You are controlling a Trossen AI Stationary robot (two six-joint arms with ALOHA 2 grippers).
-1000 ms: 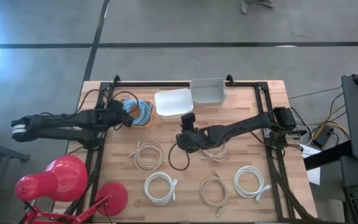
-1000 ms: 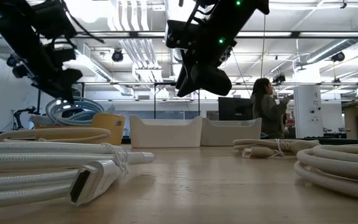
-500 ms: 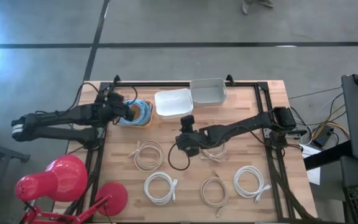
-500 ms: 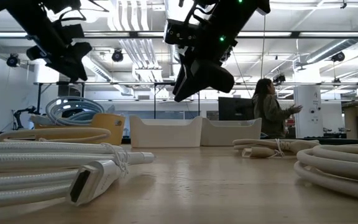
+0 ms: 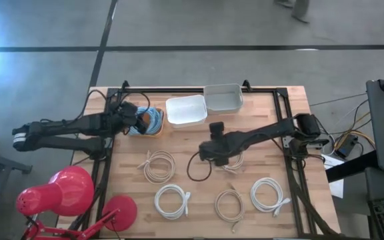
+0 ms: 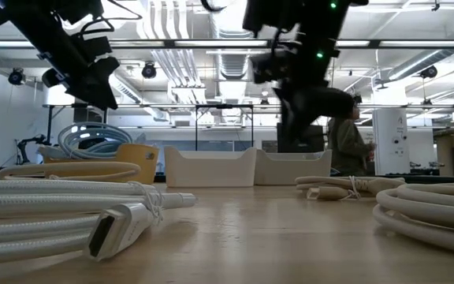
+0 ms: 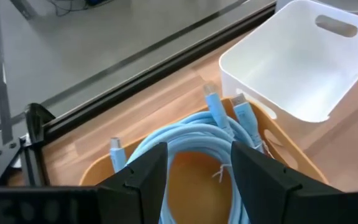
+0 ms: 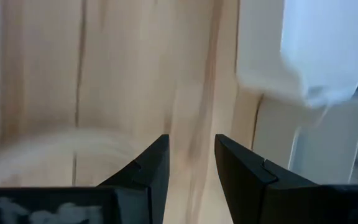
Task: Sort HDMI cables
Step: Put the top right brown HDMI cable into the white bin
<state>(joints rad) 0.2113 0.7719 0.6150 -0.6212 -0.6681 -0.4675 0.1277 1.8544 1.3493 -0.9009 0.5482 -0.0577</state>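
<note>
Light blue HDMI cables [image 5: 149,121] lie coiled in a yellow-orange bin [image 7: 278,140] at the table's far left. My left gripper [image 7: 199,155] hovers open just above them [image 7: 194,134], touching nothing. Beige coils [image 5: 159,165] [image 5: 230,203] and white coils [image 5: 172,200] [image 5: 269,195] lie flat on the wood nearer the near edge. Another pale coil [image 5: 232,162] lies partly under my right arm. My right gripper [image 5: 209,152] hangs open and empty above the table's middle, left of that coil; its wrist view is blurred.
Two white bins [image 5: 187,109] [image 5: 224,97] stand side by side at the far edge, right of the yellow-orange bin. A black robot wire loops from my right arm. A red lamp [image 5: 65,190] sits on the table's near left corner. A person [image 6: 345,146] stands in the room behind.
My left gripper has risen from just over the blue cables in the bin and now holds above them. My right gripper has swung toward the table's right, staying high above the table.
</note>
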